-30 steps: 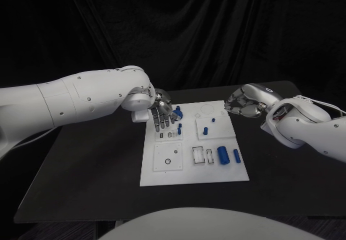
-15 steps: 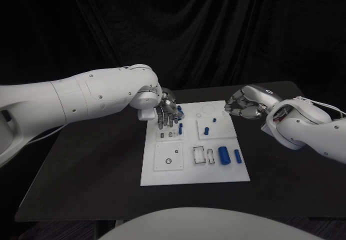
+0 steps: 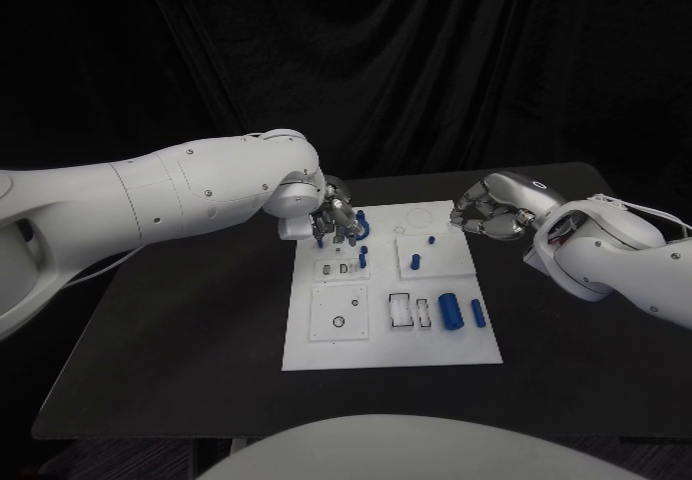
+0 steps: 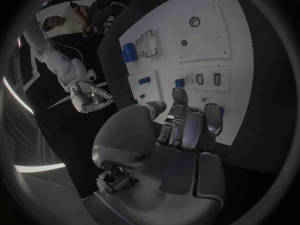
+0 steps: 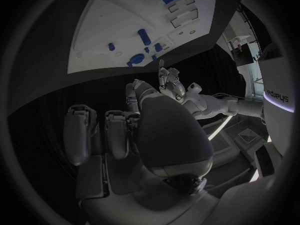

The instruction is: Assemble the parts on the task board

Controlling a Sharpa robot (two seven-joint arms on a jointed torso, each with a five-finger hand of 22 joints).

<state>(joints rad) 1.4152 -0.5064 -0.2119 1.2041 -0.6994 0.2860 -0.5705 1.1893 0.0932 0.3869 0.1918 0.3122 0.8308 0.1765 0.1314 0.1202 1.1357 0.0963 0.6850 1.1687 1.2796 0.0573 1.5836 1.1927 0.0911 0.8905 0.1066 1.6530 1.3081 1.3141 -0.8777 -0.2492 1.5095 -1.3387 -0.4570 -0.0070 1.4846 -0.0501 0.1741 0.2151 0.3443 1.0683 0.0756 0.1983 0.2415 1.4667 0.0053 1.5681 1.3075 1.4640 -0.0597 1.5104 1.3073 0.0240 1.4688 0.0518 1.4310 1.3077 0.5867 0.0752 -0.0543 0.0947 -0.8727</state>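
The white task board (image 3: 392, 346) lies in the middle of the black table. On it are a thick blue cylinder (image 3: 449, 309), a slim blue rod (image 3: 477, 313), several blue pegs (image 3: 414, 262) (image 3: 362, 257) and a curved blue piece (image 3: 362, 227) near the far left corner. My left hand (image 3: 335, 222) hovers over that corner with its fingers pointing down beside the curved piece, and I see nothing in it. In the left wrist view its fingers (image 4: 187, 125) lie side by side above the board (image 4: 244, 60). My right hand (image 3: 488, 213) is curled in, holding nothing, off the board's far right corner.
Two dark slots (image 3: 336, 268) and a round hole (image 3: 336, 322) sit on the board's left half, and white rectangular frames (image 3: 407, 311) sit near the cylinder. Bare black table (image 3: 188, 330) surrounds the board on every side.
My left hand has stayed near the board's far left corner, and its fingers have closed a little. The right hand has stayed where it was.
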